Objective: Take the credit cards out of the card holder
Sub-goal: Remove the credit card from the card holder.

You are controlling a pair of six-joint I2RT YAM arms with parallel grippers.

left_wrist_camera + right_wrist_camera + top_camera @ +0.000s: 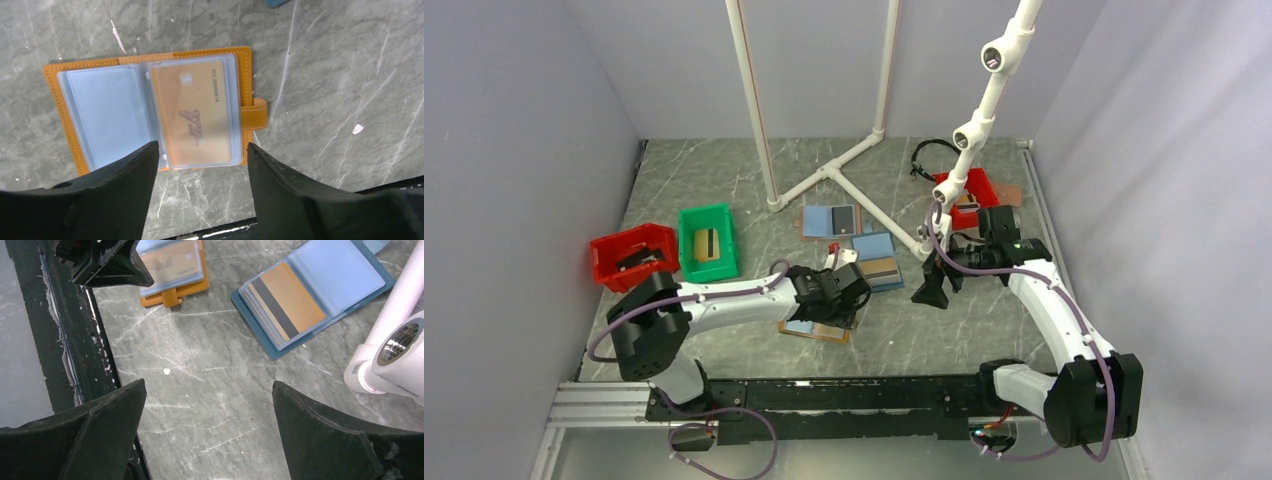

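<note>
First, the biggest thing: grey tabletop (pixel 754 190) with pale streaks, shut in by plain walls (pixel 514 150). Next, white pipe frame (pixel 754 100), standing tall at the back, with legs spread over the middle.

Then two arms, bolted at the near edge. Left arm (pixel 724 300) stretched low toward the middle. Right arm (pixel 1054 300) bent up and reaching in from the right side.

Left fingers (pixel 844 312) spread apart, holding nothing, hanging right over the card holder. Not touching it. Right fingers (pixel 931 288) wide apart too, holding nothing, over bare tabletop.

On the left side, green bin (pixel 707 243) and red bin (pixel 632 255), side by side. Something tan and dark inside the green one. At the back right, second red bin (pixel 972 192), partly hidden behind the pipe.

In the middle, far blue holder (pixel 831 220), open flat, showing a dark card. Closer in, near blue holder (pixel 310 295), open flat, showing a tan card with a dark stripe.

Card holder (pixel 70 125) open and flat on the tabletop near the front edge, under the left fingers, well apart from the bins. Orange-brown round the edge, light blue inside.

Gold card (pixel 195 120) tucked in the clear sleeve on one half. Small orange strap (pixel 254 114) sticking out just beside that half.

Smallest of all: white speck (pixel 358 129) on the tabletop, off to the side of the strap.
</note>
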